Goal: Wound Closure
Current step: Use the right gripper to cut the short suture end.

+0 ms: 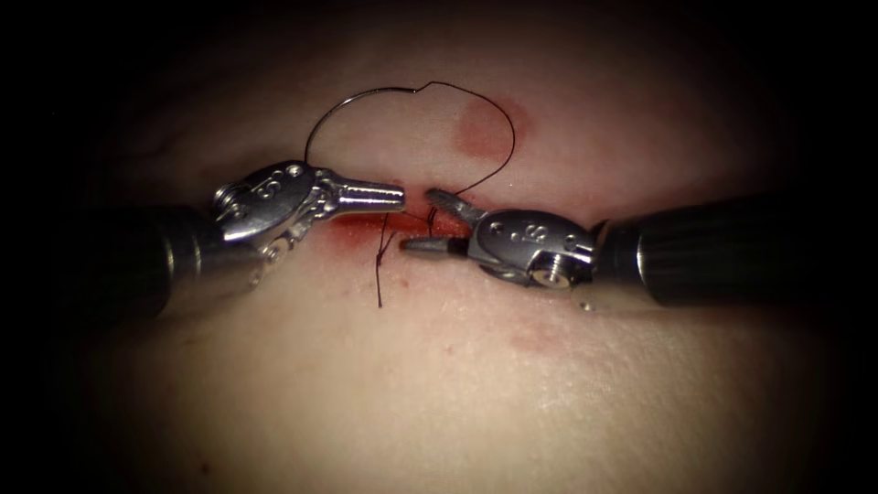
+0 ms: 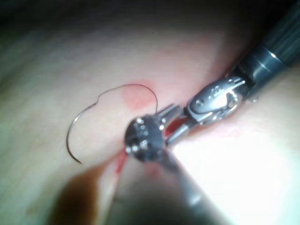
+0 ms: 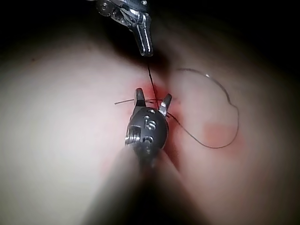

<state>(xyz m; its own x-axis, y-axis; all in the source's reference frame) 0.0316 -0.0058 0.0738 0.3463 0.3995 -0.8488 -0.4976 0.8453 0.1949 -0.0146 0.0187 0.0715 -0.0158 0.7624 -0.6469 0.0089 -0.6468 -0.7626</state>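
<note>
Your left tool is clenched on the thread mid-frame, your right tool gapes empty over the tissue; needle upper left, stamped digits unreadable.

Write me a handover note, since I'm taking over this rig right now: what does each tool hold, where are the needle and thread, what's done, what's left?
Left tool: jaws shut, seemingly on the thread at the cut.
Right tool: jaws open, holding nothing, astride the thread at the cut.
Needle: lies free on the tissue beyond the cut, not in the tissue.
Thread: loops from the needle back to the cut; a short tail lies on the near side.
Done: thread passes through the cut.
Left: cut not visibly closed.
</note>
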